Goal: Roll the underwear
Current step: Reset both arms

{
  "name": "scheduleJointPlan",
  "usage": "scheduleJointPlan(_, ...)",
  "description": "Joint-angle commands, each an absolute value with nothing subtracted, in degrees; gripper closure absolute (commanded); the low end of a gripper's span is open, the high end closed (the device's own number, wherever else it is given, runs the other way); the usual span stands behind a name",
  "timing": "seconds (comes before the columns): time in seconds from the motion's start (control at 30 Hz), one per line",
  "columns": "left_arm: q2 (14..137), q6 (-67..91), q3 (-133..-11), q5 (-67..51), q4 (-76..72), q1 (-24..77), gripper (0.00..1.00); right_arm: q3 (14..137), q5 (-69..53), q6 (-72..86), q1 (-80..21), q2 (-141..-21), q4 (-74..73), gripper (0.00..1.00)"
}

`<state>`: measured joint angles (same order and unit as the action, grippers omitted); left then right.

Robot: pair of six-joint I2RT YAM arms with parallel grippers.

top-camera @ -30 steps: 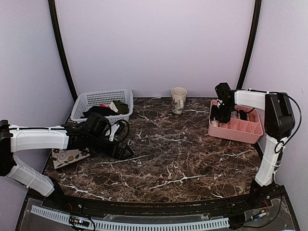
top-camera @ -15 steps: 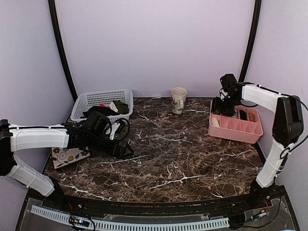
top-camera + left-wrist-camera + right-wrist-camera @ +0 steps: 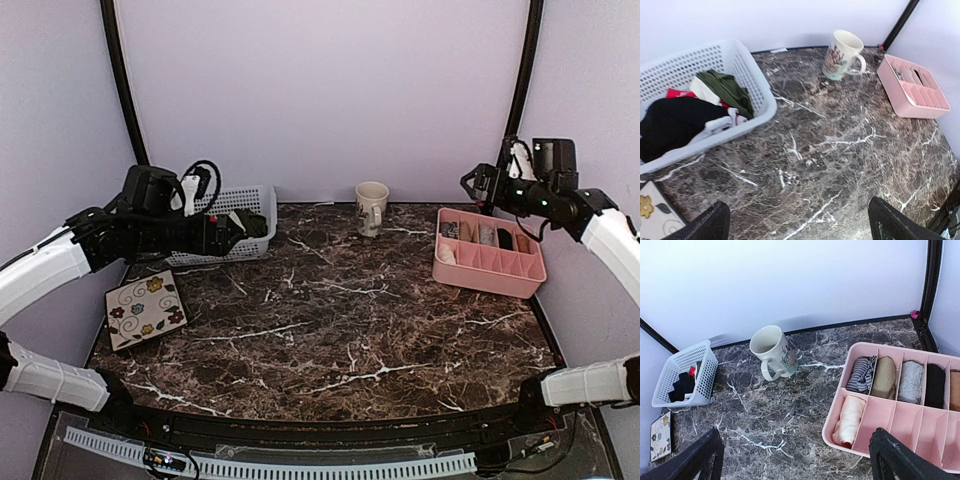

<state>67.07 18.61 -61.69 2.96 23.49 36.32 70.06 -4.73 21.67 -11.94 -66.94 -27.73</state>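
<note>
Top external view first: we see both arms raised off the dark marble desk (image 3: 350,330). The left hand (image 3: 799,212) hangs by the front of a white basket (image 3: 757,95) at the back left. The right hand (image 3: 796,440) is up in the air over the back left corner of a pink divided tray (image 3: 836,412) at the back right. Both hands stand wide and hold nothing; in each wrist view we see the two black fingertips far apart at the bottom corners with nothing gripped between them. We find the underwear (image 3: 850,422) as a cream roll lying in the near left compartment of the tray, well below the right hand and not touching it. Behind it, the back row holds a striped roll (image 3: 861,374), a tan roll (image 3: 884,377), a grey roll (image 3: 911,381) and a black roll (image 3: 935,385), each in its own slot. A mug (image 3: 771,347) stands upright at the back between basket and tray. In the basket lie a black garment (image 3: 675,125) and an olive garment (image 3: 727,87). A floral tile (image 3: 146,310) lies flat on the desk near the left edge, in front of the basket.
</note>
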Motion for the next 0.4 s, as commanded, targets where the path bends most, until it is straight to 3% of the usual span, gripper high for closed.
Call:
scheduleJointPlan(0.0,60.6,19.2,-62.9,13.7,34.0,35.6,0.01,59.3,-5.9,22.7,-11.1,-57.8,-20.0,0.0)
scheduleJointPlan(0.37,54.2,35.2,-55.0,20.4,42.4,35.6,0.01,40.5,-10.6,26.5,-10.8,-41.7,-15.0,0.0)
